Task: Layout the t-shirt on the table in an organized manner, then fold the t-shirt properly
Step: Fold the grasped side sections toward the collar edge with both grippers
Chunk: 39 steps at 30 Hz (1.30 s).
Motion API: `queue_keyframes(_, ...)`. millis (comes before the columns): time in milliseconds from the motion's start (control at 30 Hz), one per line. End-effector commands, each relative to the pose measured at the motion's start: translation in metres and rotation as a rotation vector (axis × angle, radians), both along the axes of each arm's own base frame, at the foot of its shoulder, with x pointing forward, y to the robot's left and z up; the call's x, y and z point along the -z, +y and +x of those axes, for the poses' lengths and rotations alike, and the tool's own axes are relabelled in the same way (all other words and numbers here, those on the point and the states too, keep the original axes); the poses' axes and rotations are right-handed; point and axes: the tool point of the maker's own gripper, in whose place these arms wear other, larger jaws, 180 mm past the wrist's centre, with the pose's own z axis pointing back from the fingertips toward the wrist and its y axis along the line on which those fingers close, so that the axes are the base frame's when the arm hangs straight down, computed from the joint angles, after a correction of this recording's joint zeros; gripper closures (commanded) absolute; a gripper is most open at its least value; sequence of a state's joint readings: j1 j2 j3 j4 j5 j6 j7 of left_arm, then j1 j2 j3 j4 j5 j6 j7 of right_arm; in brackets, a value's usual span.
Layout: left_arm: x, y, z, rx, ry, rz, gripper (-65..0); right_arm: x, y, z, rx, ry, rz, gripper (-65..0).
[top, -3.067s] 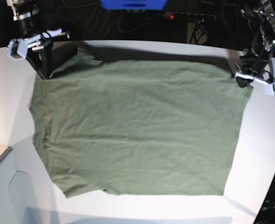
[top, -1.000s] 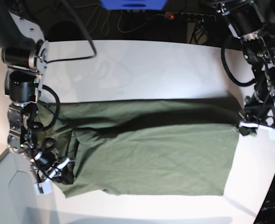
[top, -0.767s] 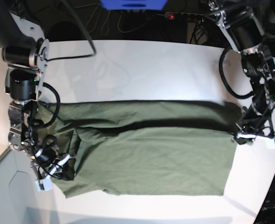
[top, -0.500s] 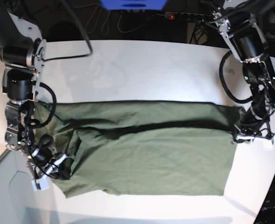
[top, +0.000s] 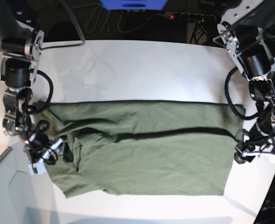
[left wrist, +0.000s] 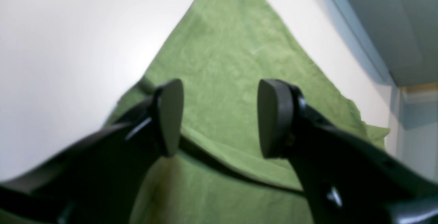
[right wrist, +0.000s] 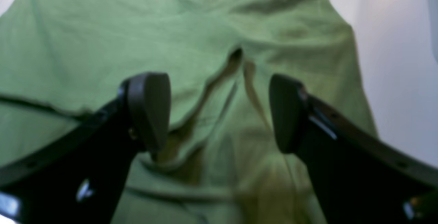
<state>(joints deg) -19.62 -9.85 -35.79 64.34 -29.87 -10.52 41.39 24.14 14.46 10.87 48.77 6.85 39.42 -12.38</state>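
The olive-green t-shirt (top: 147, 158) lies on the white table (top: 142, 70), doubled over itself, with the upper layer's edge running across its middle. My left gripper (top: 244, 156) sits at the shirt's right end. In the left wrist view the left gripper (left wrist: 219, 114) is open above the cloth (left wrist: 222, 52), nothing between its pads. My right gripper (top: 62, 151) is at the shirt's left end. In its wrist view the right gripper (right wrist: 219, 114) stands wide open over rumpled fabric (right wrist: 102, 39), holding nothing.
A blue object (top: 133, 4) and a power strip (top: 189, 16) lie behind the table's far edge. A grey panel (top: 7, 186) borders the near left corner. The table's curved edge runs close to the left arm at the right side.
Both grippers were shut on the edge of the shirt's upper layer and have opened, letting it go. The upper layer's edge has settled a little nearer than a second ago.
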Motion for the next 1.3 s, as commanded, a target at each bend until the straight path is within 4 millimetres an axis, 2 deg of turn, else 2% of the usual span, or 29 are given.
queue_keyframes(0,-0.012,0.005,0.001,-0.001,-0.033,0.019,-33.9,-0.021,-0.006,0.008,0.003,-0.067,0.005,-45.6)
queue_keyframes(200,0.038,0.017,-0.045,-0.037,0.068,0.048,-34.2,0.0,-0.005,-0.035,-0.022,-0.042,-0.042,-45.6)
queue_keyframes(333,0.059,0.031,-0.059,-0.073,0.103,0.058,-34.2,0.011,-0.001,-0.064,-0.041,-0.026,-0.066,-45.6)
queue_keyframes(400,0.072,0.031,-0.063,-0.083,0.131,0.04,-34.2,0.014,-0.006,-0.077,-0.029,-0.019,-0.072,-45.6)
queue_keyframes(567,0.084,0.034,-0.065,-0.106,0.145,0.029,-34.2,0.015,-0.032,-0.099,0.043,-0.014,-0.084,-45.7)
queue_keyframes(700,0.099,0.019,-0.062,-0.067,0.165,0.044,-34.2,0.02,-0.057,-0.111,0.116,0.002,-0.082,-45.8)
queue_keyframes(1000,0.108,0.002,-0.056,-0.008,0.153,0.107,-33.6,0.024,-0.063,-0.114,0.131,0.015,-0.08,-45.6)
queue_keyframes(1067,0.108,0.002,-0.056,-0.008,0.154,0.106,-29.5,0.029,-0.064,-0.111,0.139,0.029,-0.067,-45.6)
queue_keyframes(1267,0.11,0.003,-0.058,-0.013,0.156,0.106,-0.9,0.049,-0.078,-0.105,0.174,0.091,-0.034,-45.4)
